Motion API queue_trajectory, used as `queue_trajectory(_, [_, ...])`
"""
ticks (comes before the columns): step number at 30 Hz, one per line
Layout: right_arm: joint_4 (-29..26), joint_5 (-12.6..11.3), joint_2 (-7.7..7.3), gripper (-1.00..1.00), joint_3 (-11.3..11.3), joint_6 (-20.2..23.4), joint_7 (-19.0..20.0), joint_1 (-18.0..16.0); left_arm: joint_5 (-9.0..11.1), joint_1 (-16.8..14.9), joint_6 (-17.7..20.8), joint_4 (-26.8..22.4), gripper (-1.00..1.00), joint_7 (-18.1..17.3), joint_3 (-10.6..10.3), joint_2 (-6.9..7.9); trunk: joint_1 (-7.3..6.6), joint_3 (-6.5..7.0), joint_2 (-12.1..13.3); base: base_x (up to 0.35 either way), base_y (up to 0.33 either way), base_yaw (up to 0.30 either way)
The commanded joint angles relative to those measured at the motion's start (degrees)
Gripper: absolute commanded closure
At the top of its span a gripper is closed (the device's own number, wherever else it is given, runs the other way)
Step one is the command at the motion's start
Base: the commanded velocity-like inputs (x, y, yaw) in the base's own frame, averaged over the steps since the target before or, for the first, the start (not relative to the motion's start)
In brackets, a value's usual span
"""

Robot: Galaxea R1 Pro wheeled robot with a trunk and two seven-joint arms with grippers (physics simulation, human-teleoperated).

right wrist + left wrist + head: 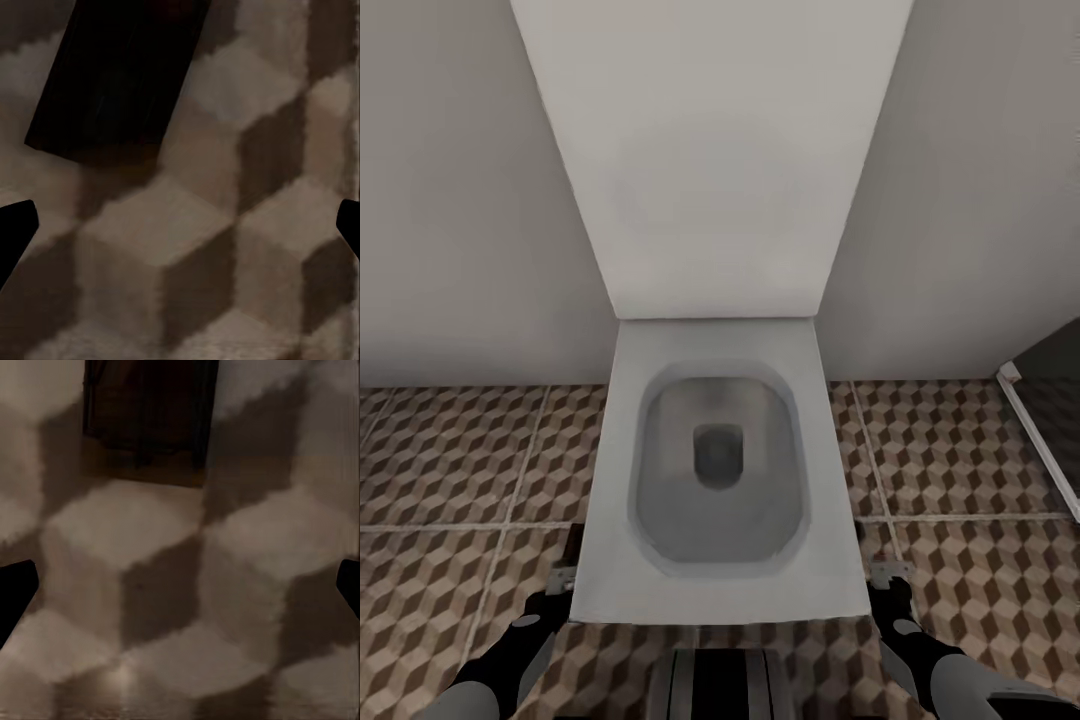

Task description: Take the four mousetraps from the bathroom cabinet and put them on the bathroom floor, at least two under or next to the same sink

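From the head view, a white toilet (pixel 720 470) with its lid up stands against a pale wall, on the cube-patterned bathroom floor (pixel 460 470). Both arms hang low at either side of the bowl, seemingly tucked for travel. The left gripper (pixel 180 585) and right gripper (pixel 180 225) are spread wide, empty, pointing at tiles; a dark mousetrap lies near each, and no cabinet appears.

The toilet (pixel 622 480) was white, its bowl shading to grey, and the raised lid (pixel 710 150) at 12 o'clock was white too. The walls (pixel 460 200) were pale off-white. The bathroom floor (pixel 450 450) bore a brown, beige and white cube pattern with pale grout lines. At 3 o'clock a white frame (pixel 1035 440) edged a dark panel.
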Motion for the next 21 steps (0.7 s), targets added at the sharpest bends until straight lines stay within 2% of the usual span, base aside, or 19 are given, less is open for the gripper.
queue_trajectory(1, [0.06, 0.48, 0.00, -1.00, -0.07, -0.12, -0.31, -0.03, -0.55, -0.02, 0.01, -0.02, -1.00, 0.01, 0.31, -0.04, -0.04, -0.03, -0.01, -0.307, 0.000, 0.000])
queue_trajectory(21, [0.06, 0.48, 0.00, -1.00, -0.06, -0.12, -0.31, -0.02, -0.50, -0.02, -0.08, -0.07, -1.00, -0.04, 0.31, 0.03, -0.04, -0.03, -0.01, -0.337, 0.000, 0.000])
